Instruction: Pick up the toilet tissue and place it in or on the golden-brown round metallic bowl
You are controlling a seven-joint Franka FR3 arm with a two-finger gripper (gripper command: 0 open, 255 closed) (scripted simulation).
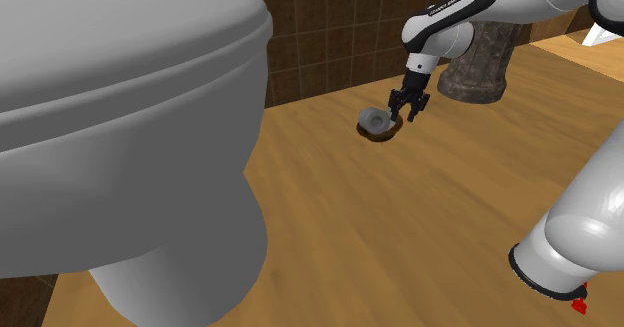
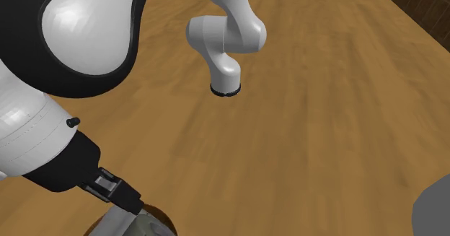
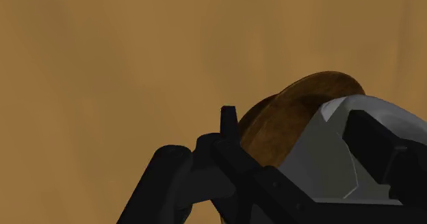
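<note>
The toilet tissue (image 1: 373, 121) is a grey-white roll resting tilted in the golden-brown round bowl (image 1: 383, 135) on the wooden floor. My black gripper (image 1: 409, 112) hangs just above the bowl's edge, on the shoulder view's right of the roll, its fingers apart and apparently not clasping the roll. In the wrist view the roll (image 3: 321, 157) lies against the bowl (image 3: 291, 116) close to one finger (image 3: 375, 144); my gripper (image 3: 298, 123) stands open. The second exterior view catches my gripper (image 2: 135, 204) over the roll (image 2: 142, 226) and bowl (image 2: 166, 219).
A large grey toilet (image 1: 120, 125) occupies the shoulder view's left. A dark stone-like pedestal (image 1: 478, 70) stands behind the gripper by the brown tiled wall (image 1: 320, 45). My arm's base (image 2: 225, 90) rises from the wooden floor (image 1: 400, 235).
</note>
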